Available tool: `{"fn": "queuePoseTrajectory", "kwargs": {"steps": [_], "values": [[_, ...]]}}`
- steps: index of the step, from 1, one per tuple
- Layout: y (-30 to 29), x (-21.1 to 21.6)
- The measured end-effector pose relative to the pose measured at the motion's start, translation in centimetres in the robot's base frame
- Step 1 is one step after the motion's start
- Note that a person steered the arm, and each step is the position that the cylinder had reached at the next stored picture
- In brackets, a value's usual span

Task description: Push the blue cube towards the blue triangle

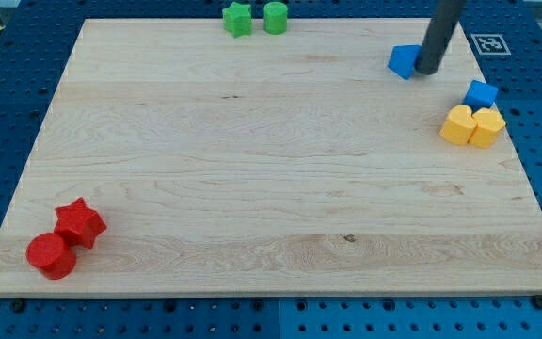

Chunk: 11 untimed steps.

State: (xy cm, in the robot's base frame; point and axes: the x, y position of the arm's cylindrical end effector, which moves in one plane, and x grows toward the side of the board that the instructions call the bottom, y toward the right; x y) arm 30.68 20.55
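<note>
Resting on the wooden board (252, 179) near the view's top right, my tip (427, 71) sits right against the right side of the blue triangle (403, 61); looks like touching, can't be fully sure. Rod only, no jaws, so nothing opens or closes and nothing is held. Dark rod (440, 33) leans up and out of the view's top edge.

Blue cube (481, 94) is further toward the view's right and a bit lower than the tip, near it but apart. Cube is not touching the triangle; the rod stands between them. Cube sits just above two yellow blocks, touching or nearly touching them: yellow block on the left (457, 124), rounded shape, hard to name, and yellow block on the right (487, 127), roughly hexagonal. The two yellow ones press together.

Top edge, left of centre: green star (238, 19) with green cylinder (275, 17) just beside it on its right.

Bottom left corner: red star (81, 222) and red cylinder (51, 255), touching, cylinder lower and more to the left.

Blue pegboard table (7, 85) surrounds the board. Black and white marker tag (488, 43) off the board's top right corner.
</note>
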Motion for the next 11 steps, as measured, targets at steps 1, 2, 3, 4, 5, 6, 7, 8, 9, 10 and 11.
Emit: {"fn": "queuePoseTrajectory", "kwargs": {"steps": [1, 2, 3, 4, 5, 6, 7, 8, 9, 10, 11], "values": [[-4.5, -0.7], [-8.2, -2.1], [-3.8, -2.2], [3.0, -1.9], [9.1, 0.9], [13.1, 3.6], [13.9, 5.1], [13.7, 8.0], [12.1, 8.8], [8.6, 8.8], [5.6, 7.1]]}}
